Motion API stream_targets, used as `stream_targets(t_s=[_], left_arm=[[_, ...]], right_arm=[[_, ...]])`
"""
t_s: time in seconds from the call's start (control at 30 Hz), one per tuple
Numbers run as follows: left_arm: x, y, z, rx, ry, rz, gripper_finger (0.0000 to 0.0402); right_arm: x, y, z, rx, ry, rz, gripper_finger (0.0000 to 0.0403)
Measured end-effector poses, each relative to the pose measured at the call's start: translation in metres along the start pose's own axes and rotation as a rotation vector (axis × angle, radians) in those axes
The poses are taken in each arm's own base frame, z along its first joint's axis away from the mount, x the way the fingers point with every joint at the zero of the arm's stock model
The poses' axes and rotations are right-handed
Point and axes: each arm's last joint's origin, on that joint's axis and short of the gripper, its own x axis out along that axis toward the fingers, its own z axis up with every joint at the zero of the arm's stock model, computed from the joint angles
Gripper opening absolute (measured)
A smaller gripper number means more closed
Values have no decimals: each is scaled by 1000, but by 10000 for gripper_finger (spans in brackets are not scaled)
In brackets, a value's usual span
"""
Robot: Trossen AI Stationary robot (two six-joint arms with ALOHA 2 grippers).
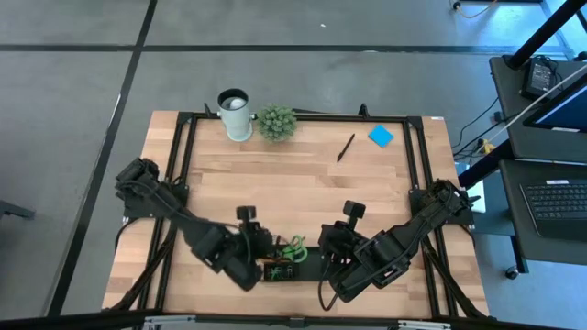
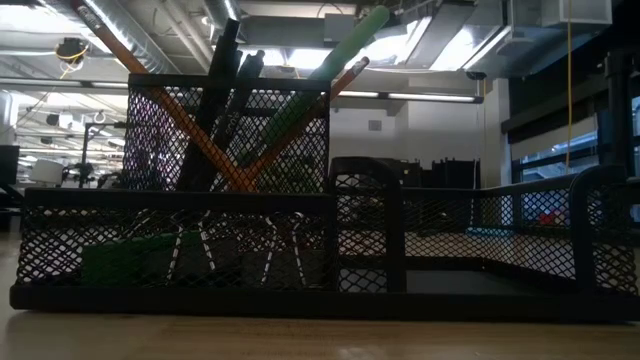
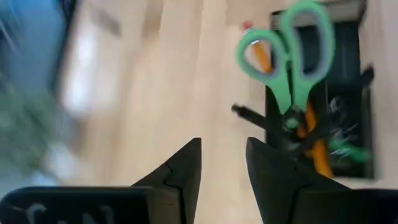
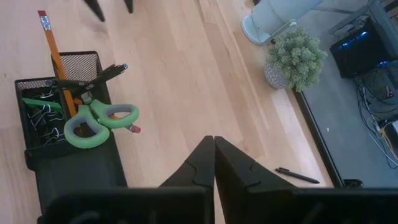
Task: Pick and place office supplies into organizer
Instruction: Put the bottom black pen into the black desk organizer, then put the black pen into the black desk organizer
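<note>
- Sorting is well along: the organizer (image 1: 292,268) sits at the table's (image 1: 303,174) near edge, about midway along it, between the two arms.
- Its tall mesh cup already holds the green-handled scissors (image 4: 99,123), orange pencils (image 4: 55,57) and black pens (image 4: 102,73), all standing tilted; binder clips (image 4: 42,118) and a small green eraser (image 2: 125,258) lie in the low compartment beside it.
- Two supplies are left out, by my reading: a loose black pen (image 1: 345,147) and the blue sticky-note pad (image 1: 381,137), both toward the far right corner and well apart from the organizer.
- The left gripper (image 3: 222,163) hangs just beside the organizer on its left, fingers spread with a clear gap and nothing between them.
- The right gripper (image 4: 214,152) hovers over bare wood just right of the organizer, fingers pressed together and empty.
- The white cup (image 1: 235,114) and potted plant (image 1: 276,122) stand at the far edge and are not part of the job.
- The next pick probably suits the right arm, which is nearer the pen and pad.
- To do it well, it should spread its fingers before descending, line them across the pen's shaft near its middle, and lift straight up so the pen does not roll.
- The left arm would do best to stay clear of the scissor handles, which stick out above the cup.
</note>
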Motion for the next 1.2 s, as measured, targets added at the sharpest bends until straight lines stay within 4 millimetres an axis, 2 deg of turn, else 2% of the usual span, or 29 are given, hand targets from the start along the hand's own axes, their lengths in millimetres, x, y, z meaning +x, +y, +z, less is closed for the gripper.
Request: stream_targets(t_s=[0.13, 0.23, 0.37, 0.5, 0.87, 1.0, 1.2], left_arm=[[11, 8, 4, -286, 33, 30, 110], [27, 10, 7, -405, 41, 84, 104], [47, 10, 7, -474, 142, 84, 96], [59, 4, 6, -467, 210, 51, 90], [62, -7, 22, -496, 85, -77, 91], [62, -5, 22, -481, 72, -48, 89], [39, 9, 24, -482, 1, -28, 88]], right_arm=[[0, 1, 1, -25, -10, 7, 12], [1, 1, 3, -27, -18, 14, 12], [1, 1, 3, -48, -19, 15, 12], [1, 1, 3, -51, -19, 15, 12], [2, 1, 4, -75, -19, 13, 12], [1, -2, 1, -85, 0, 0, 12], [-13, -24, 4, -15, 4, 46, 12]])
